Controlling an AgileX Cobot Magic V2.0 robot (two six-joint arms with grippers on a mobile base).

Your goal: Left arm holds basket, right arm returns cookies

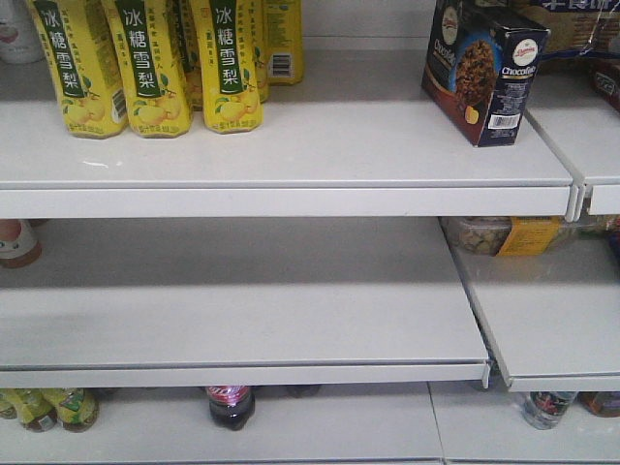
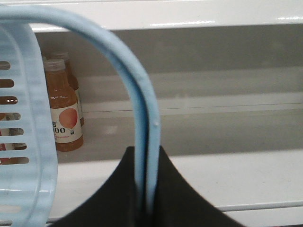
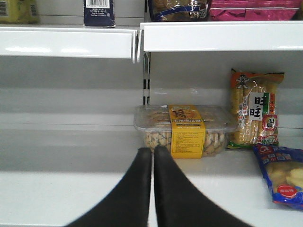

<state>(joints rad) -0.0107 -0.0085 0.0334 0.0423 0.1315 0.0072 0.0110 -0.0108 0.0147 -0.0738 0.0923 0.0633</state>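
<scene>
Navy cookies (image 1: 484,70): upright on the top shelf (image 1: 291,155), right of yellow drink bottles (image 1: 155,63);
Blue basket (image 2: 21,142): hoop handle (image 2: 142,123) clamped in the left hand (image 2: 144,203);
Right hand (image 3: 152,189): fingers pressed together, holding nothing, before a clear cracker tray (image 3: 184,130)

The cookies (image 1: 484,70) box is standing up on the top shelf, turned a little. It is showing a cookie picture, a round white logo and a barcode. The light blue basket (image 2: 23,142) is hanging by its hoop handle (image 2: 142,118), which is sitting pinched inside the black left gripper (image 2: 144,198).
</scene>
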